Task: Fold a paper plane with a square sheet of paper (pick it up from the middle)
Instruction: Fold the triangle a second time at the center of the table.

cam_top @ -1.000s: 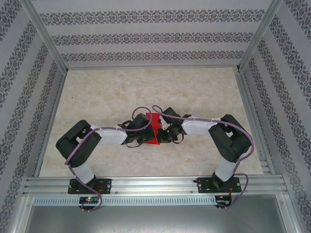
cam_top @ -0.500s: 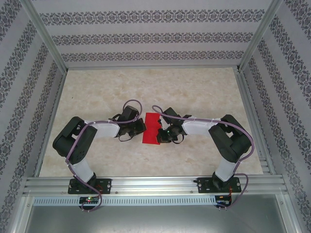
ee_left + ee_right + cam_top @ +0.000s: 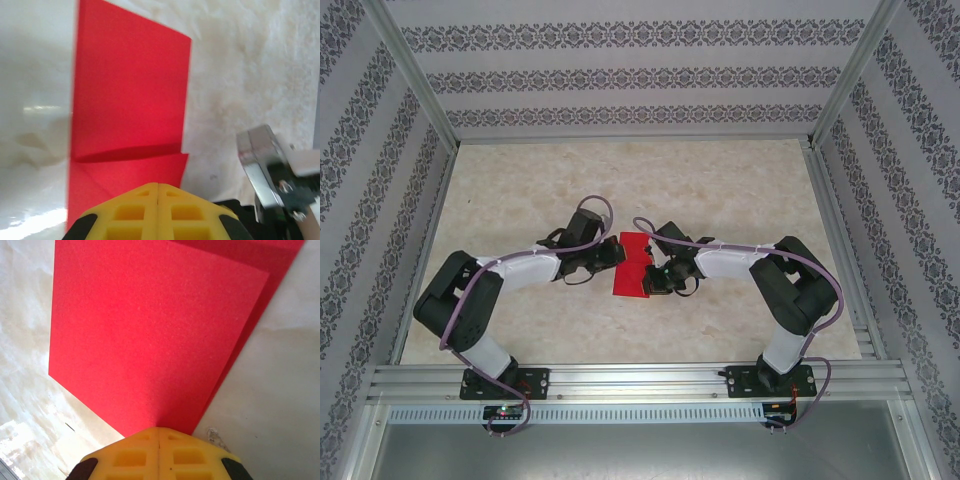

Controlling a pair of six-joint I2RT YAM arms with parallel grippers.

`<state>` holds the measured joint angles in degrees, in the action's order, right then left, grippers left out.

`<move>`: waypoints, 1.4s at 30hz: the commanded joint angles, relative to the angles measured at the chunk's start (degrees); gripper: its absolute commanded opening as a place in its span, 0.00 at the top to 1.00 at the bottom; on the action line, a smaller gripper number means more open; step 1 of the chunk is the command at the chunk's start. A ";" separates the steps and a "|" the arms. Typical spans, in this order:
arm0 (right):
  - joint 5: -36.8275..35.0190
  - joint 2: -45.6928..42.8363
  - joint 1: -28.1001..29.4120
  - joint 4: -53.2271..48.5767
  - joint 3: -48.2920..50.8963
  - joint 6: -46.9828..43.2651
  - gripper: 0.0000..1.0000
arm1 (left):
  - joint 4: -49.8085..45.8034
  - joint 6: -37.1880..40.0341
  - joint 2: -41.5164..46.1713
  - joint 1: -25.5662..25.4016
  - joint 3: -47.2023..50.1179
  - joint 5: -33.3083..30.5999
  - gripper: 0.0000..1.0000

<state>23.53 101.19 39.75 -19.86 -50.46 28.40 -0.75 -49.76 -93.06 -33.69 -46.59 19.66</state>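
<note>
The square sheet of paper (image 3: 632,270) is bright red and lies folded flat in the middle of the table. In the left wrist view the paper (image 3: 130,95) shows a crease across it, with a shadow line. My left gripper (image 3: 619,251) is shut, and its yellow fingertips (image 3: 158,185) sit over the paper's upper left edge with nothing between them. My right gripper (image 3: 650,282) is also shut. Its tips (image 3: 158,429) rest on the paper's right edge, where a folded flap (image 3: 150,335) lies over a lower layer.
The pale marble-patterned table (image 3: 620,180) is walled by an aluminium frame (image 3: 430,215) on the left, right and back. The right arm's metal wrist part (image 3: 262,170) sits close to the right of my left fingers. The arm bases (image 3: 500,382) are bolted along the near rail.
The left gripper drew back left off the paper, then came back right to its upper left edge. The paper has stayed in place. The right gripper has stayed put.
</note>
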 commanded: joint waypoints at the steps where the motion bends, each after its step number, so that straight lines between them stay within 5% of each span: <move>1: -10.12 7.62 1.54 -6.51 5.56 -0.67 0.98 | 1.99 -2.06 -2.93 -2.27 -0.85 1.58 0.98; 9: -10.39 8.41 1.57 -6.48 5.35 -0.30 0.98 | 4.02 -3.76 -10.40 -4.19 -3.05 4.49 0.98; 17: -10.87 9.46 1.49 -6.84 5.48 -0.19 0.98 | 2.87 -5.51 -10.72 -3.18 -1.74 -2.43 0.99; 42: -11.80 9.90 0.27 -7.10 5.90 0.69 0.99 | 4.12 -2.59 -10.20 8.13 1.32 -4.39 1.00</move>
<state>24.60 102.91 39.75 -13.74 -50.35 28.86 3.75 -54.48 -101.69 -29.02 -45.78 21.80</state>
